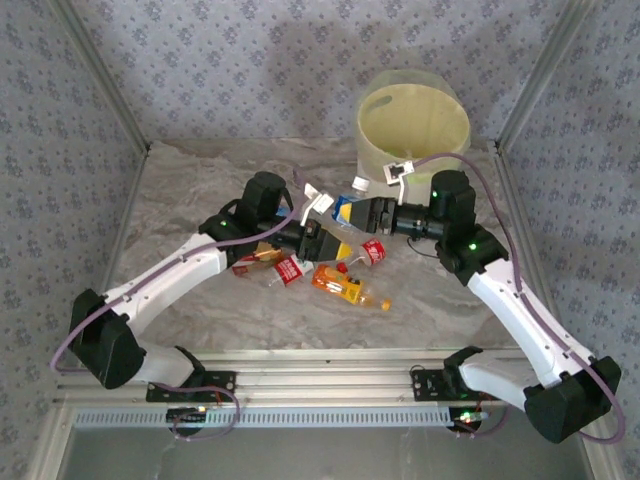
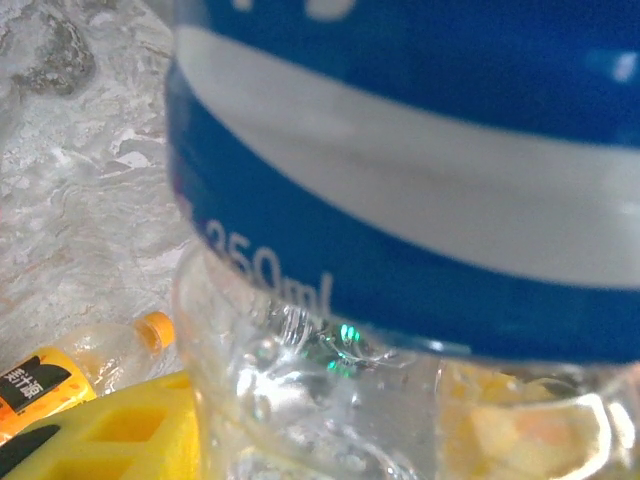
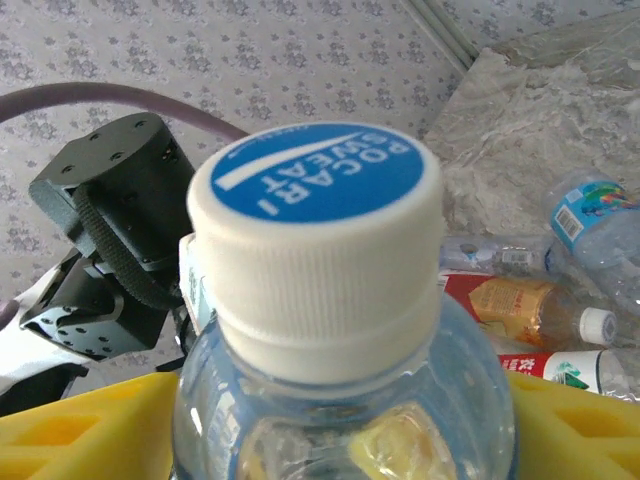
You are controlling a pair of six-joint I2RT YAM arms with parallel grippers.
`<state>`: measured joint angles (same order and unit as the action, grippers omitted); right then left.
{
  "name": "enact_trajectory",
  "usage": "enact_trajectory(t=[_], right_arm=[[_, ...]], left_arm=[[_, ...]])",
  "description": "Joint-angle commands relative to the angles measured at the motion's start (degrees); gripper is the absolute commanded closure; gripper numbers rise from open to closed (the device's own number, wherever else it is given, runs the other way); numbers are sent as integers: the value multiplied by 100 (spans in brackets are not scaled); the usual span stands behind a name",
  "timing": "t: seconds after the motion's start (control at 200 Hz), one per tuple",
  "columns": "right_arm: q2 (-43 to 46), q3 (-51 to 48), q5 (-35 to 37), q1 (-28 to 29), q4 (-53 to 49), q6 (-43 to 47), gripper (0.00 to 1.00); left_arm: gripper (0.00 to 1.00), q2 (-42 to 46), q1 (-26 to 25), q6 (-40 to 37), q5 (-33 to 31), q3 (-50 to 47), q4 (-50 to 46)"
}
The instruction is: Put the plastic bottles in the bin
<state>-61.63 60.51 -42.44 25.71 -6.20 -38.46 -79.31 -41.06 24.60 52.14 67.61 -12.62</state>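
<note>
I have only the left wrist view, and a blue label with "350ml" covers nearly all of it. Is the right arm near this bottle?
Observer: Yes. In the right wrist view the right gripper seems to hold the blue bottle, one yellow jaw against each side, just below its cap.
Operator: Where is the bin from there?
Observer: In the top view the bin stands beyond the bottle, toward the far right corner of the table.
Operator: Are more bottles on the table?
Observer: Yes, several lie nearer the arm bases, among them a red-label bottle.
</note>
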Motion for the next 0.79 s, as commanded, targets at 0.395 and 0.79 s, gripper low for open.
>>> enact_trajectory(t=[0.395,0.79], right_arm=[[410,353,357,-178,-751,190,42],[859,912,1720,-566,-1940,812,40]], left_arm=[[0,-32,31,-700,-113,717,-372],[0,579,7,-1403,-1354,159,310]])
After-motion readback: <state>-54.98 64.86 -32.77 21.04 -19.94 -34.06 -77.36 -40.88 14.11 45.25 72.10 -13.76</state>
